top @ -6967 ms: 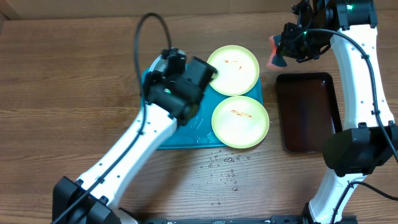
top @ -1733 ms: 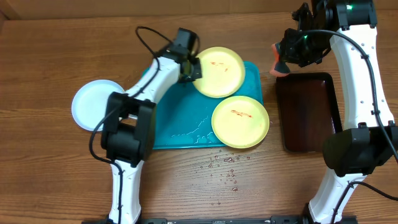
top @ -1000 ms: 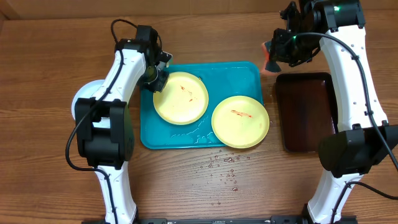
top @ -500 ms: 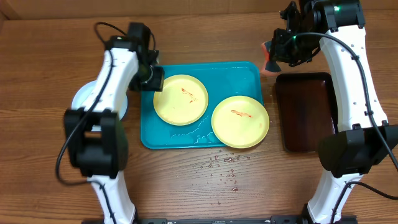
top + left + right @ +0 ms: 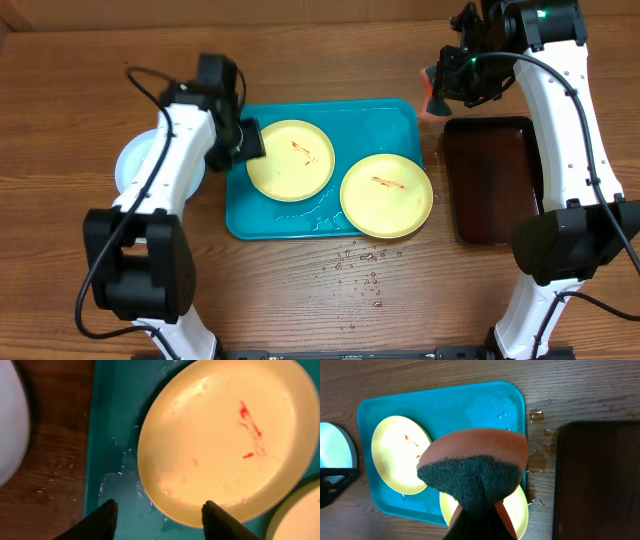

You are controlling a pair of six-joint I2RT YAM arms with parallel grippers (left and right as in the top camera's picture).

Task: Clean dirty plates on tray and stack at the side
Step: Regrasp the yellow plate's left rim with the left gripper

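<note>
On the large turquoise rectangular plastic tray (image 5: 380, 120), one smeared yellow-green round plate (image 5: 386, 194) lay at the near right corner, a second yellow-green plate (image 5: 291, 160) on the left half with the left gripper (image 5: 157, 521) spread wide at its rim. Left of the tray the left arm (image 5: 175, 165) hid most of the whitish-blue plate (image 5: 126, 168); beyond its far right corner the right gripper (image 5: 450, 82) pinched a brown-orange sponge (image 5: 475, 467).
</note>
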